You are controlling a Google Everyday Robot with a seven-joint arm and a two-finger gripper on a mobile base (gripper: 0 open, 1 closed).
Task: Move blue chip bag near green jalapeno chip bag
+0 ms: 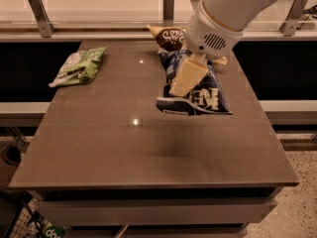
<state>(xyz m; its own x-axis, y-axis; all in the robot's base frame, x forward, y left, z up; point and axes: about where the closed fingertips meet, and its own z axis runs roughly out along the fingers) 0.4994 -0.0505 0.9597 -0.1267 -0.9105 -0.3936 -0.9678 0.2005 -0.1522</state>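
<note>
The blue chip bag (200,97), dark navy with white lettering, hangs in the air over the right half of the table, with its shadow on the tabletop below and to its left. My gripper (181,82) is shut on the bag's upper left part; one cream finger (188,72) lies across its front. The green jalapeno chip bag (79,66) lies flat near the far left edge of the table, well apart from the blue bag.
A brown-and-yellow chip bag (170,37) lies at the table's far edge, partly hidden behind my arm (228,14). The brown table (124,152) has a railing and counter behind it and a drop to the floor on each side.
</note>
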